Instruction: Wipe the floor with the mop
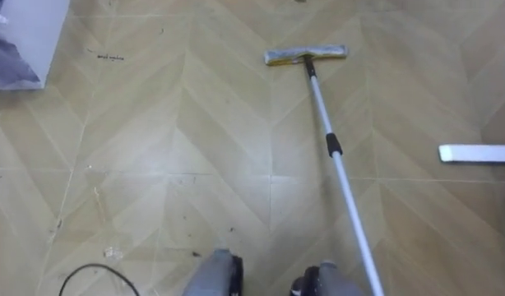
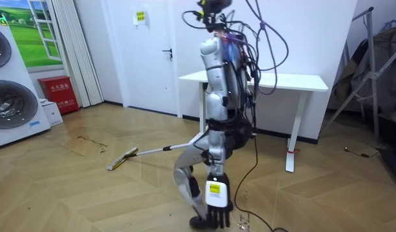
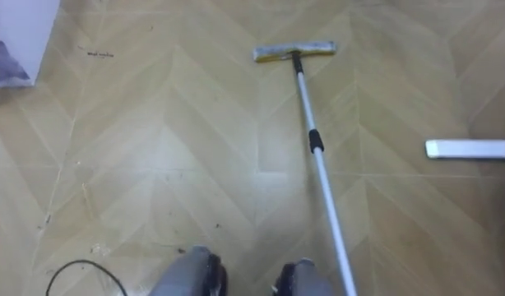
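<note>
A mop lies out ahead of me on the wooden floor. Its flat yellow-grey head rests on the boards, and the silver pole with a black collar runs back toward my lower right. In the room view the mop head sits to the room view's left and the pole rises to my hip. My right hand is at the pole's upper end, too small to read. On the camera side, my left hand hangs beside my bent legs with straight fingers, holding nothing.
A white table stands right behind me; its white foot lies on the floor to my right. A white unit is ahead on my left. Washing machines and a red box line the far wall.
</note>
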Motion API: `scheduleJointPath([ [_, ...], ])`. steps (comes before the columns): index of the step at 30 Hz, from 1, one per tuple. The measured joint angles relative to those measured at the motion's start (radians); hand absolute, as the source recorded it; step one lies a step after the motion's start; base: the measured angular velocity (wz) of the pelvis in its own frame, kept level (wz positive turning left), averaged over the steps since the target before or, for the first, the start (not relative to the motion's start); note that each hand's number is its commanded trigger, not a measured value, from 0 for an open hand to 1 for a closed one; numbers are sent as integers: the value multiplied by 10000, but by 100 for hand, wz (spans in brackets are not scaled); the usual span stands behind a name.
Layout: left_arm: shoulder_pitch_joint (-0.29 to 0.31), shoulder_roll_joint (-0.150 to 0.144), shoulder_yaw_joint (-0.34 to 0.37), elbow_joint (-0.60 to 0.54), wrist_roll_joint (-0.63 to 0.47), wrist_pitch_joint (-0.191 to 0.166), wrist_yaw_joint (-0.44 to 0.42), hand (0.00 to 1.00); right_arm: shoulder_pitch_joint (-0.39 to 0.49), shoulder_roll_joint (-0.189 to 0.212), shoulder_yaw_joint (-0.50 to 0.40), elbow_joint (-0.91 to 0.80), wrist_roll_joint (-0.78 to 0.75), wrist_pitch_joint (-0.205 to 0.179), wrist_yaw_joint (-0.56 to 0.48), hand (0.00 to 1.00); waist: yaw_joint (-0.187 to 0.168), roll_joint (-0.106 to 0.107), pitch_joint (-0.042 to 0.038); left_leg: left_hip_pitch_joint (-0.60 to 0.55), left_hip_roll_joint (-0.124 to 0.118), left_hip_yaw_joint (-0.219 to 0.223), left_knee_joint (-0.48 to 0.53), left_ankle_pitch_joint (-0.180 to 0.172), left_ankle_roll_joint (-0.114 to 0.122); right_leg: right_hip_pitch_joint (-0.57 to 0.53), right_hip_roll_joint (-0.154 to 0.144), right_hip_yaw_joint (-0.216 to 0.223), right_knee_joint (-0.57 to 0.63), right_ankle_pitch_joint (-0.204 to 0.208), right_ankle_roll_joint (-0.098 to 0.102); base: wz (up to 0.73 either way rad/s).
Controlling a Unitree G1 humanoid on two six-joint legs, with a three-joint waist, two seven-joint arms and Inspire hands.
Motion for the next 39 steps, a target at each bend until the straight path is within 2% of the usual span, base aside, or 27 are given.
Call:
scheduleJointPath([
  [1,76,-6,-205,103,-268,-18,-33,0,-454,-285,2,72,-1,149,305,100,149,21,0,-687,-195,190,1640,317,-100,-98,-11,90,309,-51,-86,-50],
  [3,79,81,-346,90,-526,-86,-44,0,-1092,-568,-5,107,110,146,696,100,330,-2,44,-1502,-287,750,2896,245,-23,-210,-15,167,389,-77,-67,-26],
  [5,106,264,-343,90,-593,-279,-105,0,-1643,-598,-5,136,189,138,1008,100,360,-196,170,-1695,-380,1063,2470,21,118,-243,-31,598,318,-101,-27,-5],
  [6,128,317,-332,90,-594,-334,-228,0,-1707,-724,24,147,434,93,1200,100,341,-253,184,-1608,-481,1073,1293,-217,112,-248,0,803,152,-174,113,21],
  [7,163,312,-330,90,-595,-415,-376,0,-1697,-876,33,123,701,52,1370,100,288,-210,165,-1191,-579,984,-721,-443,155,-225,122,903,-108,-269,292,29],
  [8,164,319,-304,89,-577,-418,-491,0,-1696,-950,36,98,872,44,1432,100,267,-108,105,-878,-593,944,-1904,-540,191,-211,205,913,-259,-318,388,35],
  [9,119,374,-290,89,-564,-397,-700,0,-1477,-1064,44,52,1258,42,1565,100,258,80,0,-159,-585,962,-4160,-682,363,-188,385,947,-510,-373,499,30],
  [10,119,474,-275,107,-506,-393,-902,0,-1243,-1063,49,41,1561,47,1684,100,242,136,-29,531,-610,986,-5651,-781,517,-167,549,1094,-614,-410,573,27],
  [11,117,499,-276,104,-505,-394,-994,0,-1120,-1069,52,41,1703,57,1746,100,192,169,-51,781,-639,990,-6074,-842,612,-146,556,1108,-654,-417,608,28],
  [12,75,502,-276,122,-489,-339,-1212,0,-871,-1070,25,16,1796,63,1849,100,51,346,-126,1004,-720,1005,-6377,-980,1025,-54,541,1122,-795,-443,747,32],
  [14,29,471,-313,117,-495,-316,-1546,0,-327,-1098,0,43,1916,83,1873,100,-152,463,-191,1135,-789,1094,-6436,-1247,1232,275,442,1166,-1139,-322,966,29],
  [15,-39,467,-283,215,-493,-330,-1678,0,-49,-1145,-26,148,1954,97,1909,100,-329,555,-274,1270,-877,1274,-6393,-1493,1615,470,278,1203,-1235,-90,1048,23],
  [16,-180,451,-254,311,-492,-314,-1725,0,145,-1229,-7,327,1914,106,1902,100,-479,559,-270,1280,-1054,1441,-6188,-1832,1971,338,132,1467,-799,-65,1059,19],
  [17,-294,446,-230,302,-469,-316,-1725,0,220,-1266,18,385,1876,131,1836,100,-514,554,-233,1254,-1143,1523,-6023,-2039,2078,100,68,1528,-267,27,1118,5],
  [19,-562,313,-209,250,-473,-409,-1588,0,751,-1206,360,346,1918,243,1436,100,-621,827,-169,1219,-1293,1600,-5206,-2857,2402,-1100,-31,1756,2069,1534,1629,-13],
  [22,-527,309,-218,-212,-600,-436,-1366,0,1140,-779,474,83,2145,310,1223,100,-895,1158,-151,1229,-1311,1623,-4782,-3454,2667,-2356,113,1963,2517,1658,1768,-10],
  [26,-418,299,-226,-354,-602,-436,-1272,0,1271,-292,475,15,2258,326,1032,100,-1039,1125,-109,1427,-1321,1750,-4723,-3880,2788,-3067,127,1672,97,1671,1719,-18],
  [28,-92,276,-276,-356,-599,-407,-1254,0,1258,-281,390,17,2132,370,975,100,-985,955,-56,1931,-1485,1653,-4729,-4247,2724,-2955,127,1248,-1268,1905,1466,-25],
  [30,118,266,-316,-359,-602,-216,-1243,0,1097,-386,374,15,2007,587,917,100,-881,880,-51,2445,-1608,1504,-4697,-4699,2741,-2673,64,761,-1631,2067,1178,-7],
  [32,216,322,-306,-356,-607,-52,-1141,0,726,-551,270,52,1926,968,921,100,-754,674,-64,2807,-1760,1499,-4572,-5027,2565,-2435,-15,604,-1501,2080,834,4],
  [33,211,344,-305,-359,-607,13,-1054,0,275,-786,248,99,1800,1203,923,100,-556,574,-56,2854,-1727,1563,-4157,-5149,2083,-2279,-14,559,-1204,1873,732,-11],
  [34,208,387,-337,-362,-673,50,-951,0,-302,-1057,211,220,1755,1350,900,100,-317,475,-7,2504,-1499,1748,-2902,-4730,892,-2183,-15,587,-857,1614,668,-19],
  [35,215,421,-369,-366,-848,66,-853,0,-627,-1175,208,285,1744,1372,890,100,-214,358,27,2177,-1337,1892,-2070,-4122,279,-2154,-6,603,-650,1529,595,-28],
  [36,241,493,-626,-365,-1334,108,-669,0,-1214,-1397,282,291,1740,1368,900,100,5,69,53,1437,-1134,2157,-620,-2293,-119,-2107,6,855,-258,1384,478,-25],
  [37,250,497,-935,-376,-1525,125,-586,0,-1703,-1622,410,209,1779,1307,972,100,222,-171,143,634,-1090,2202,448,194,114,-1969,-74,1066,7,1218,418,-24],
  [38,253,493,-1031,-392,-1558,119,-589,0,-1910,-1720,397,91,1790,1303,1029,100,326,-295,198,190,-1097,2198,760,1460,38,-1893,-91,1151,65,1148,408,-19],
  [39,308,526,-1135,-397,-1714,118,-612,0,-2292,-1832,379,-46,1908,1233,1298,100,483,-410,214,-822,-924,2094,1834,2360,137,-1831,-45,1171,170,967,346,-21],
])
